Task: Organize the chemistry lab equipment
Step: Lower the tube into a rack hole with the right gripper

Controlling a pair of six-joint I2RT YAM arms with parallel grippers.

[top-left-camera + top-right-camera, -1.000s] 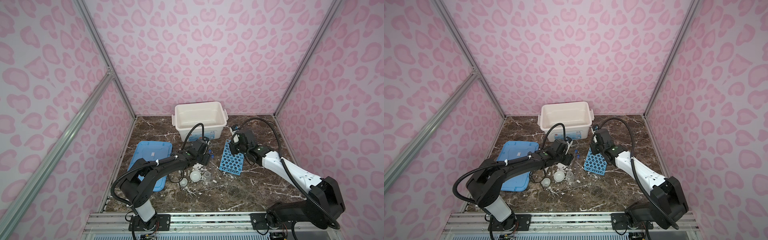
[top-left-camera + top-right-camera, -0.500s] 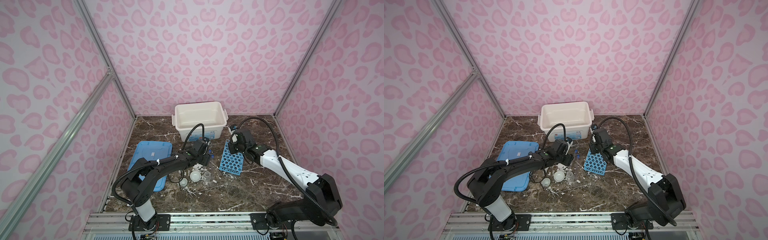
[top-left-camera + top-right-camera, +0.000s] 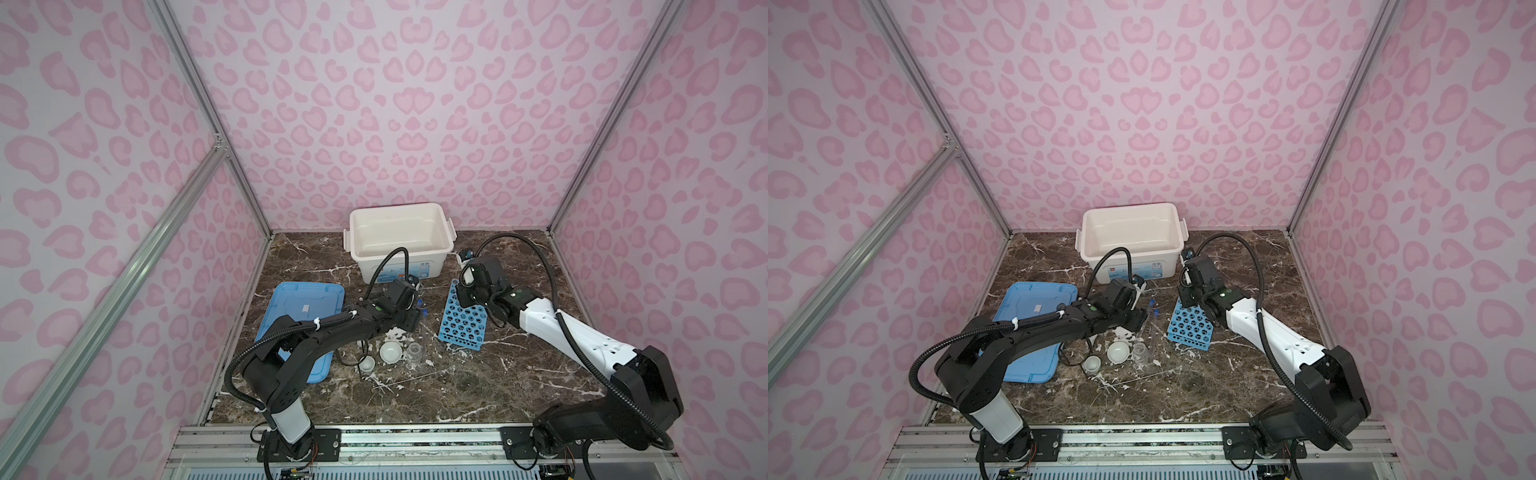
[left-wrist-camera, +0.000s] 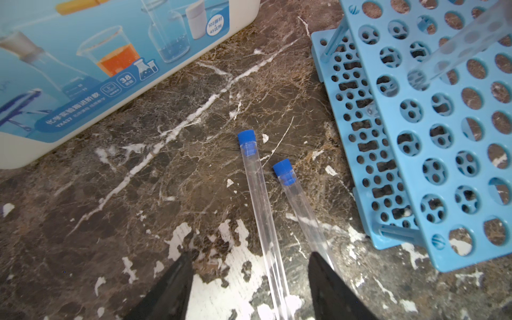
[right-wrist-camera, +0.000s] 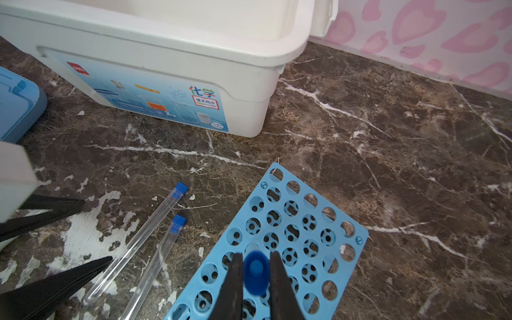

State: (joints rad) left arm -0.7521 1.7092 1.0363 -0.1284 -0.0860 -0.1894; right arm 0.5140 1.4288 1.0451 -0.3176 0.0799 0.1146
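Right end effector (image 5: 255, 255): clamped tight on the blue cap of a clear tube (image 5: 256, 274), which hangs upright over the blue perforated rack (image 5: 299, 210). In the left wrist view the tube's rounded bottom is at the rack's top plate. I can't tell whether it has entered a hole.

Step in hand, my read: seat this tube in the rack.
- Keep it vertical and centre the tip on one hole before descending.
- Go down slowly so the tip also finds the matching hole in the lower plate.
- Let go only once the rack carries the tube.
- The rack looks light and unanchored, so a sideways nudge could slide it into the loose tubes.

Left end effector (image 4: 248, 261): fingers spread, holding nothing, low over the tabletop (image 4: 138, 194) just beside the rack. It straddles the farther lying tube (image 4: 256, 194). The nearer lying tube (image 4: 303, 213) runs by its rack-side finger. I'd hold the left arm there, then close on one tube only.
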